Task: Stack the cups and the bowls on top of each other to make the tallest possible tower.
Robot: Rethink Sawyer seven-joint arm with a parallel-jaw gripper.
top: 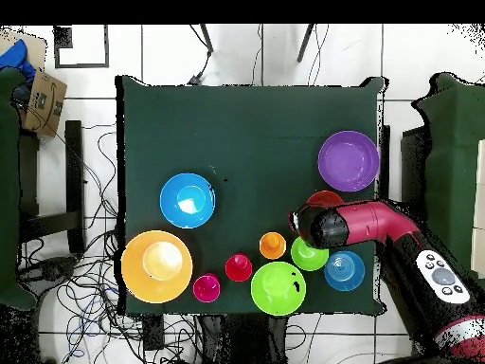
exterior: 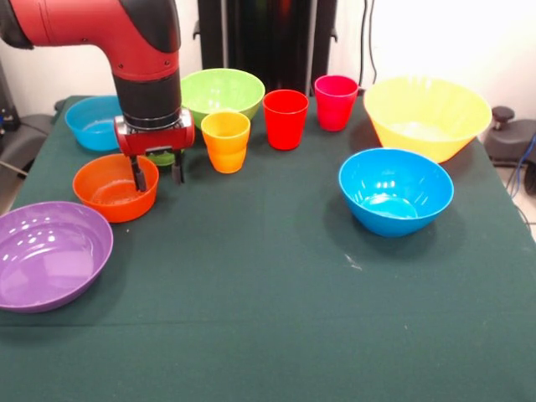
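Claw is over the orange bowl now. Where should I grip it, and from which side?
Grip the orange bowl by its thin rim from straight above, one finger inside. It sits upright, mouth open, walls too wide to span. The claw already hangs open over the rim nearest the yellow-orange cup.

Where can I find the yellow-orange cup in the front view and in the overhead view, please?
Front view: the yellow-orange cup stands left of centre, near the far side, left of the red cup.
Overhead view: it is right of centre, low in the picture, right of the red cup.
Shared landmark: the large green bowl, just behind the cup.
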